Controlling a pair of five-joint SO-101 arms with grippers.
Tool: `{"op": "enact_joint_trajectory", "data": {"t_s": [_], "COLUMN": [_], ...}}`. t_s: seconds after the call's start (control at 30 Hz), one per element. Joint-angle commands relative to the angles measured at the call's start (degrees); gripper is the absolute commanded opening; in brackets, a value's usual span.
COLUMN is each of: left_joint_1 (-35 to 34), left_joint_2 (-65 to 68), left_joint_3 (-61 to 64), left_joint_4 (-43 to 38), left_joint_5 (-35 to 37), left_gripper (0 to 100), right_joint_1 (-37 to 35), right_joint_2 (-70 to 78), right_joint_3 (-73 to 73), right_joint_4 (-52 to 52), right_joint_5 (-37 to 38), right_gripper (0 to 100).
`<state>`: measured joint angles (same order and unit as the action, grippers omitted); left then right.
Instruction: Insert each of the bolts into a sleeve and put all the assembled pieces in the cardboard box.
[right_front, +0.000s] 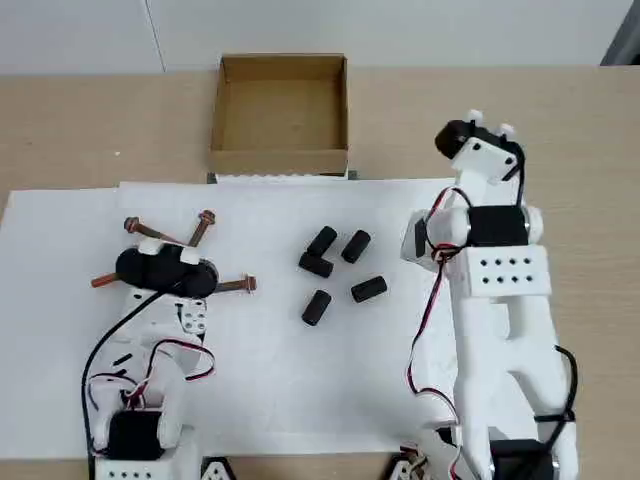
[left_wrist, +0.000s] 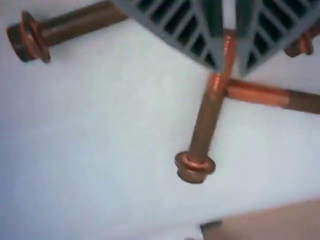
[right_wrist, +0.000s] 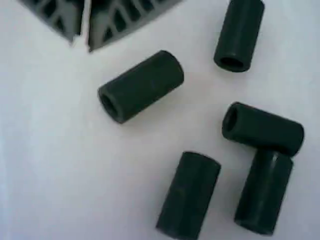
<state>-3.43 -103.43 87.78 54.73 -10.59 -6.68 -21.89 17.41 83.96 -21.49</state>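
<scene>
**Bolt pinched in the left gripper; sleeves loose by the right**

In the left wrist view, the left gripper (left_wrist: 227, 57) is seen closed on the shank of a copper-coloured bolt (left_wrist: 202, 130). The shank is pinched between the grey fingers (left_wrist: 175, 25), and the flanged head points away from them. A second bolt (left_wrist: 275, 95) meets it just below the fingertips; whether the two touch cannot be told. A third bolt (left_wrist: 60, 25) lies apart on the white paper sheet (left_wrist: 100, 150).

From the high view the wider layout is given. The bolts are fanned out around the left arm's black wrist housing (right_front: 165, 268), which covers the fingers. Five black sleeves (right_front: 317, 307) are grouped mid-sheet between the two arms, well apart from the bolts. The cardboard box (right_front: 283, 150) stands open just past the sheet's far edge.

In the right wrist view, the right gripper (right_wrist: 82, 40) is drawn almost together — only a slit remains — and nothing is held. The nearest sleeve (right_wrist: 141, 86) lies near its tips without touching them. Open bores can be seen on the sleeves, and two of them are pressed against each other.
</scene>
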Motion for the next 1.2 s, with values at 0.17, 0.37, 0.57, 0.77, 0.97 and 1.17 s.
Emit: {"op": "enact_joint_trajectory", "data": {"t_s": [0.17,0.37,0.57,0.77,0.97,1.17], "left_joint_1": [0.1,0.0,0.1,0.1,-0.4,-3.3], "left_joint_2": [0.1,7.9,34.0,55.9,68.7,74.9], "left_joint_3": [-11.5,-16.0,-33.3,-49.8,-57.2,-57.5], "left_joint_4": [11.3,15.0,15.2,20.9,25.0,24.9], "left_joint_5": [0.0,0.3,8.4,15.2,17.1,15.8], "left_gripper": [1,1,1,1,1,1], "right_joint_1": [-0.8,-2.9,-3.8,-4.6,-6.0,-6.5], "right_joint_2": [0.0,0.0,0.1,0.7,7.9,13.4], "right_joint_3": [-2.6,-2.5,-2.5,-2.4,-2.4,-2.7], "right_joint_4": [-2.0,-2.1,-2.1,-2.3,-1.3,0.4], "right_joint_5": [-0.6,-0.6,-0.6,-0.6,-0.7,-8.8], "right_gripper": [0.3,0.3,0.3,0.3,0.3,0.4]}}
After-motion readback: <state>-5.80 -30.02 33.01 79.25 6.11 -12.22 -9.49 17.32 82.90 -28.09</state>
